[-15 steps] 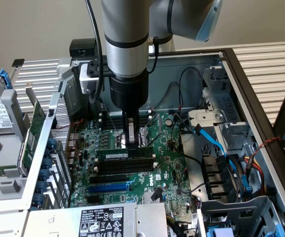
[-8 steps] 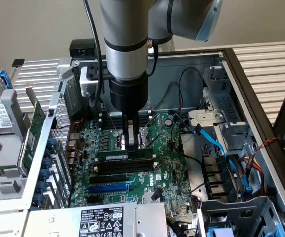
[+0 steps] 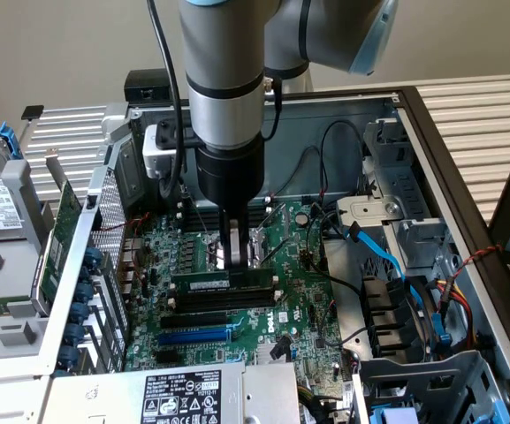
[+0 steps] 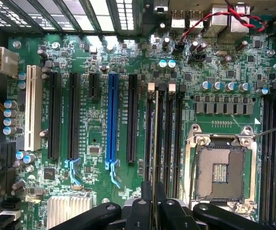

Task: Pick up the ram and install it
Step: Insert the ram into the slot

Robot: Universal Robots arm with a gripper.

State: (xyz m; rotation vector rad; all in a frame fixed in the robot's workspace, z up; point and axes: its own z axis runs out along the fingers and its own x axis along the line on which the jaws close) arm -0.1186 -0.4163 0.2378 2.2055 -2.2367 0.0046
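The ram [image 3: 224, 281] is a long green stick with a white label. It is held on edge just above the black memory slots [image 3: 224, 300] of the motherboard [image 3: 299, 300]. My gripper [image 3: 231, 263] comes straight down onto the stick near its middle and is shut on it. In the wrist view the ram [image 4: 156, 134] appears edge-on as a thin line lying along a memory slot [image 4: 169, 134]. The gripper [image 4: 154, 196] has one black finger on each side of it. I cannot tell exactly how high the stick is above the slot.
An open CPU socket [image 4: 221, 172] lies beside the memory slots. A blue expansion slot [image 4: 112, 120] and black ones lie on the other side. An upright green expansion card [image 3: 60, 238] stands at the exterior view's left. Blue cables [image 3: 387, 256] and drive bays crowd the exterior view's right.
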